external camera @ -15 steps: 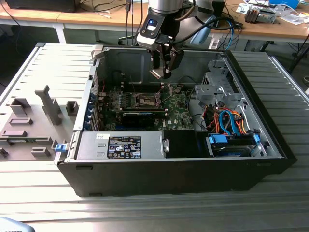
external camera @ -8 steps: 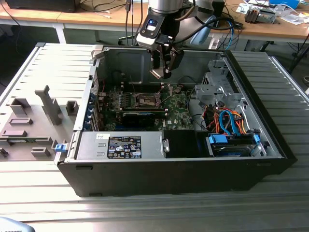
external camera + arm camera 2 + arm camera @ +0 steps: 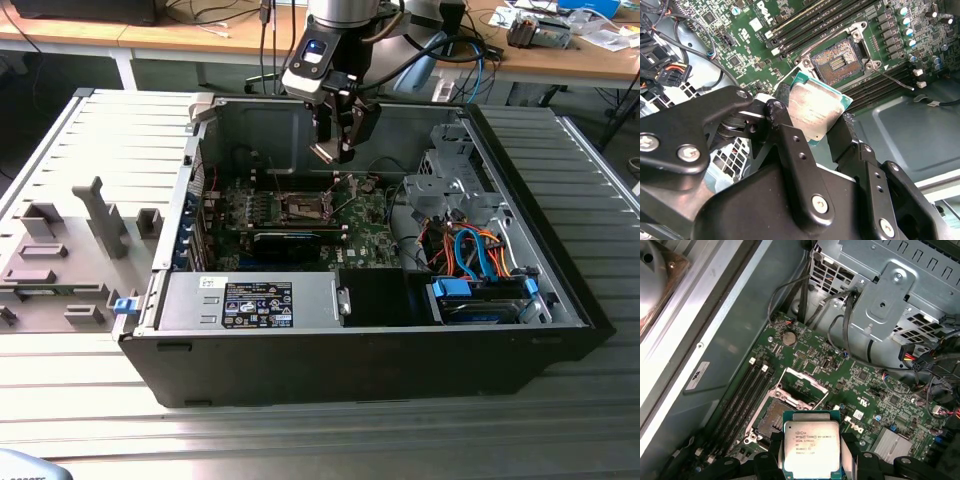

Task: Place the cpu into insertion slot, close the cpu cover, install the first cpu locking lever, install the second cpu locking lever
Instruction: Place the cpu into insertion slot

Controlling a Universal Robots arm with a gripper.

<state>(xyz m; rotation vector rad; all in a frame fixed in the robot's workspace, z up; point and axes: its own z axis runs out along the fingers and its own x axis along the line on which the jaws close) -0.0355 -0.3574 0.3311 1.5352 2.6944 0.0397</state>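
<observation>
A black metal computer case [image 3: 350,370] lies open on its side on a ribbed silvery metal table [image 3: 300,440]. Inside it, flat on the floor, is a green circuit-covered motherboard [image 3: 370,225]. A grey boxy power supply with a dark label [image 3: 260,300] sits along the near wall. A perforated silver sheet-metal drive cage [image 3: 455,180] stands toward the exterior view's right, with a bundle of orange and blue cables [image 3: 475,250] just below it. The arm's black two-fingered gripper [image 3: 335,152] hangs inside the case above the motherboard. Its jaws are clamped on opposite edges of the cpu [image 3: 816,107], a small flat square chip with a silvery-grey metal top and a green rim. The cpu is in the air, tilted in the second wrist view and apart from the board. Near it lies the square insertion slot [image 3: 771,416], its gold contact field bare. The slot's silvery frame cover [image 3: 801,387] is swung up, and long black memory slots [image 3: 747,390] run beside it.
</observation>
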